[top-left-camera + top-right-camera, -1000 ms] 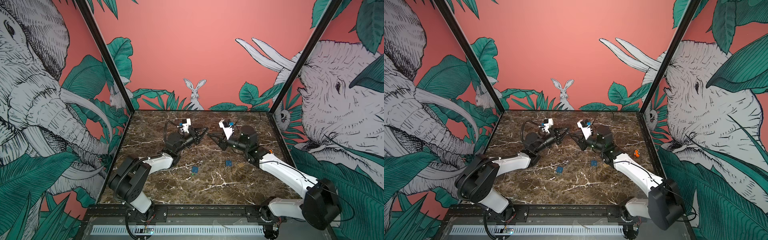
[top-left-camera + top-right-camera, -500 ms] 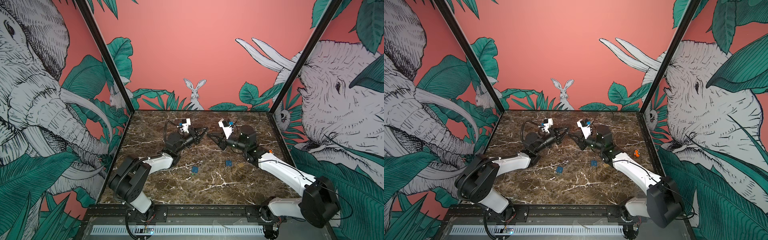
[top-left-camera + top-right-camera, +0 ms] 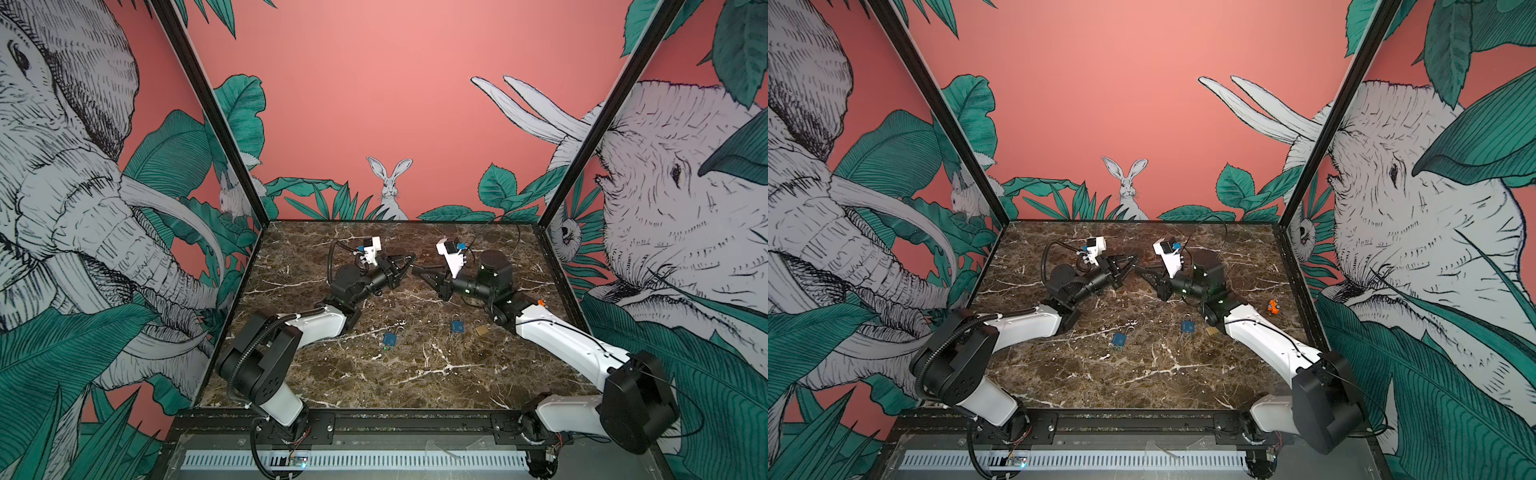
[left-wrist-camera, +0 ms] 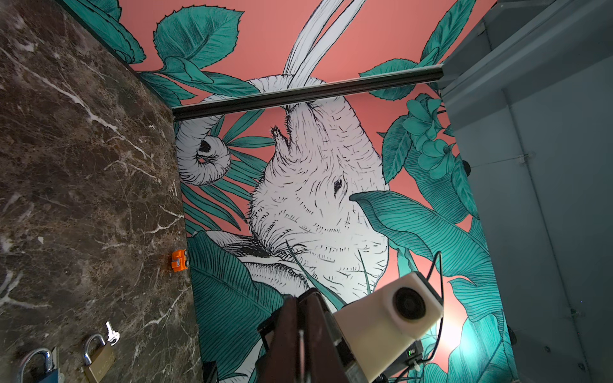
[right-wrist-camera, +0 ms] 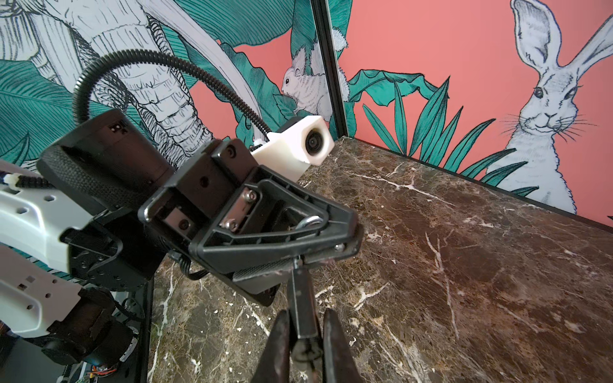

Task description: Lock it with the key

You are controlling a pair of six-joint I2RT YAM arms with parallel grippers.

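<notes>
Both top views: left gripper [image 3: 409, 262], right gripper [image 3: 417, 271] tip to tip, raised over bench [image 3: 415, 382] far middle; blue padlock [image 3: 389, 338] loose mid-bench. Left wrist: left gripper pinched shut. Right wrist: right gripper clamped on dark key [image 5: 302, 298], key tip at left gripper, which grips probably padlock [image 5: 310, 223], only silver shackle visible.
</notes>
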